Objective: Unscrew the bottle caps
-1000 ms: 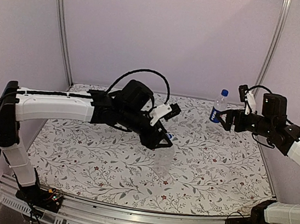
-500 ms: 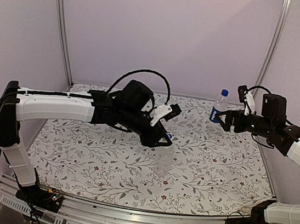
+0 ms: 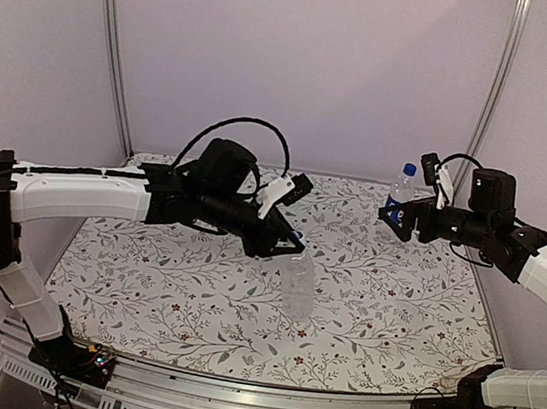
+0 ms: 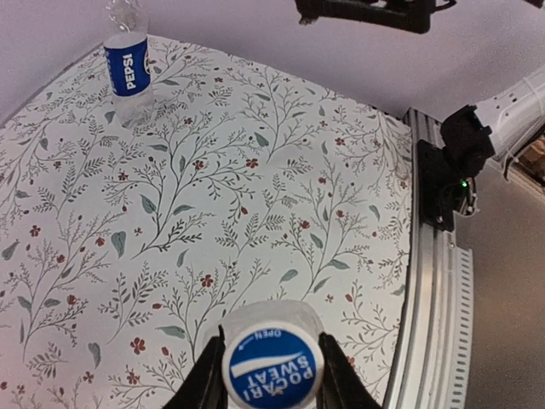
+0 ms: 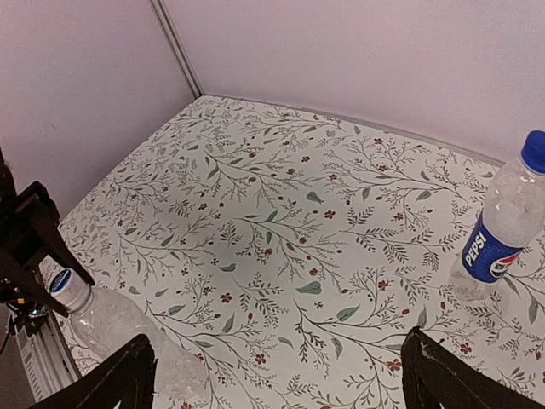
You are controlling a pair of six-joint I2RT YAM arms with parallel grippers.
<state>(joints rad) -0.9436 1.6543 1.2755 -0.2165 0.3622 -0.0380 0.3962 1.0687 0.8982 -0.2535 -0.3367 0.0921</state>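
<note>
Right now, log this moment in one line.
left jaws: shut on cap of plain bottle | right jaws: open, clear of Pepsi bottle | Pepsi cap: on

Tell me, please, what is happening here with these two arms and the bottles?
The left gripper is closed on the small round blue-and-white plastic cap of the plain clear plastic bottle. The right gripper is wide open beside the slim clear plastic bottle with the dark blue label, not touching it. Its small blue cap is also on.
</note>
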